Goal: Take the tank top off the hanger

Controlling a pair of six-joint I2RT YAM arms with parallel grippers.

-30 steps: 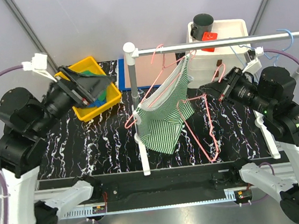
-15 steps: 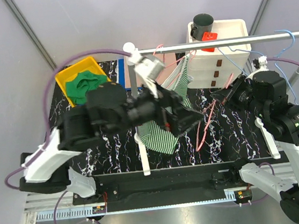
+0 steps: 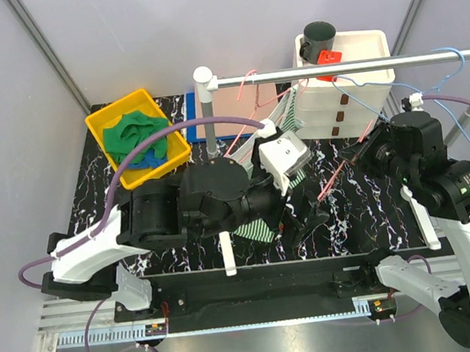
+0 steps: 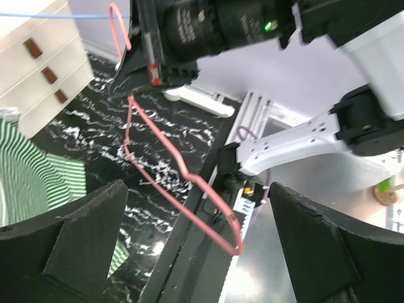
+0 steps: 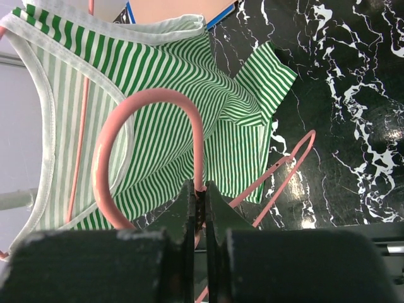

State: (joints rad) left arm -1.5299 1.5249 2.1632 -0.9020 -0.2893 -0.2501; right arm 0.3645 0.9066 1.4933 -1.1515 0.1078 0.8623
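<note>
The green-and-white striped tank top (image 3: 291,115) hangs from the rail by a pink hanger hook (image 3: 249,82); my left arm hides most of it. It fills the right wrist view (image 5: 165,95), with a pink wire (image 5: 82,126) running through its strap side. My right gripper (image 3: 358,152) is shut on the neck of a pink hanger (image 5: 146,101), whose frame (image 3: 332,185) slants down over the table. My left gripper (image 3: 304,219) is open and empty, high over the middle of the table. The pink hanger's lower loop (image 4: 189,183) lies between its fingers (image 4: 82,233), not touching them.
A yellow bin (image 3: 183,150) holding green clothes stands at the back left. A white drawer unit (image 3: 352,86) with a dark mug (image 3: 319,37) stands at the back right. The metal rail (image 3: 358,66) on its white post (image 3: 206,103) carries blue hangers (image 3: 452,56).
My left arm swung from the yellow bin across the table to the centre, in front of the tank top. My right gripper kept hold of the pink hanger, which moved down and slightly right.
</note>
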